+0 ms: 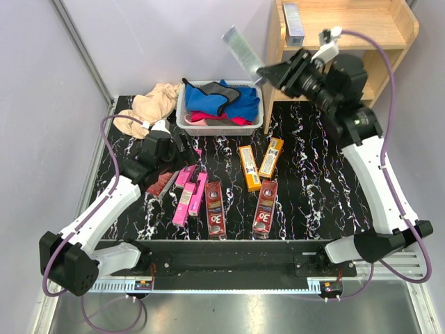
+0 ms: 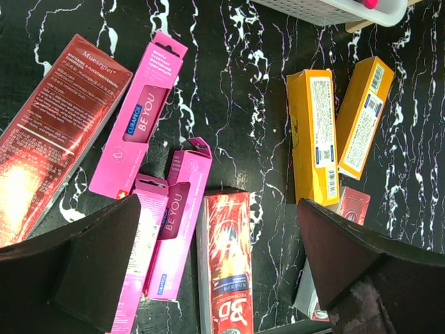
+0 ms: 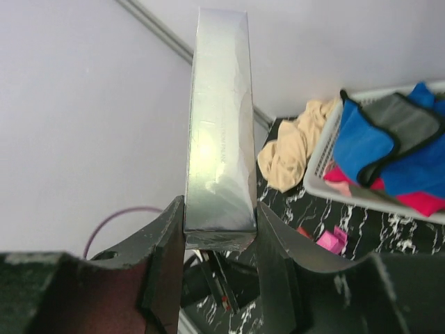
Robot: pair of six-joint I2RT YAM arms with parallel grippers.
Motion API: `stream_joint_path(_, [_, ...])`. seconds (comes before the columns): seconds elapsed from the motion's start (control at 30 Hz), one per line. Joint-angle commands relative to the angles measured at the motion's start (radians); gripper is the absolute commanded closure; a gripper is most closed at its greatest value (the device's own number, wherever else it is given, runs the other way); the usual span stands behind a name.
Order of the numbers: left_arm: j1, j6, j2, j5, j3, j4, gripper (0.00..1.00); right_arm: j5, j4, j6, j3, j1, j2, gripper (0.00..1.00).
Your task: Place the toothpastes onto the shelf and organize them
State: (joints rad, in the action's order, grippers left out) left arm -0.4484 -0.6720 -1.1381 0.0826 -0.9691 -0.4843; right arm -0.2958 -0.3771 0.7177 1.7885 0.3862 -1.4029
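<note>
High above the middle of the table's far side, a silver-grey toothpaste box point(image 1: 240, 49) is clamped endwise in the right gripper point(image 1: 261, 72), its long axis slanting away from the wooden shelf point(image 1: 368, 35) just alongside.

Table point(image 1: 313, 188): black, white-veined marble pattern. Pink boxes point(image 2: 139, 115); orange-yellow boxes point(image 2: 313, 136); red "3D" boxes point(image 1: 214, 209); silver-grey box point(image 3: 219, 139). Basket point(image 1: 219, 129): white. Shelf point(image 1: 389, 31): pale wood.

I read this as robot lab test cell, not home. Plain pale partition walls point(image 1: 153, 42), bare metal post point(image 1: 83, 52) at 11 o'clock. Black marbled table point(image 1: 306, 188), arm mounting rail point(image 1: 229, 264) at 6 o'clock, loose purple cables point(image 1: 103, 136). Wooden shelf point(image 1: 393, 31) at 1 o'clock, white basket point(image 1: 215, 129) at 12: household props on bench.
</note>
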Motion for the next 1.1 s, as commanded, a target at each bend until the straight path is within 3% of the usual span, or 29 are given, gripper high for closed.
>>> stream_joint_path(0.0, [-0.007, 0.023, -0.008, -0.006, -0.046, 0.018, 0.01, -0.039, 0.041, -0.017, 0.191, -0.079, -0.036, 0.81])
stream_joint_path(0.27, [-0.010, 0.026, -0.008, -0.017, -0.048, 0.019, 0.01, 0.000, -0.037, -0.031, 0.365, -0.217, -0.123, 0.80])
stream_joint_path(0.57, [-0.016, 0.025, -0.012, -0.020, -0.040, 0.019, 0.01, -0.098, -0.059, 0.049, 0.439, -0.455, -0.197, 0.80])
stream_joint_path(1.07, [-0.018, 0.042, -0.020, -0.014, -0.042, 0.018, 0.01, -0.114, -0.060, 0.066, 0.522, -0.510, -0.340, 0.81])
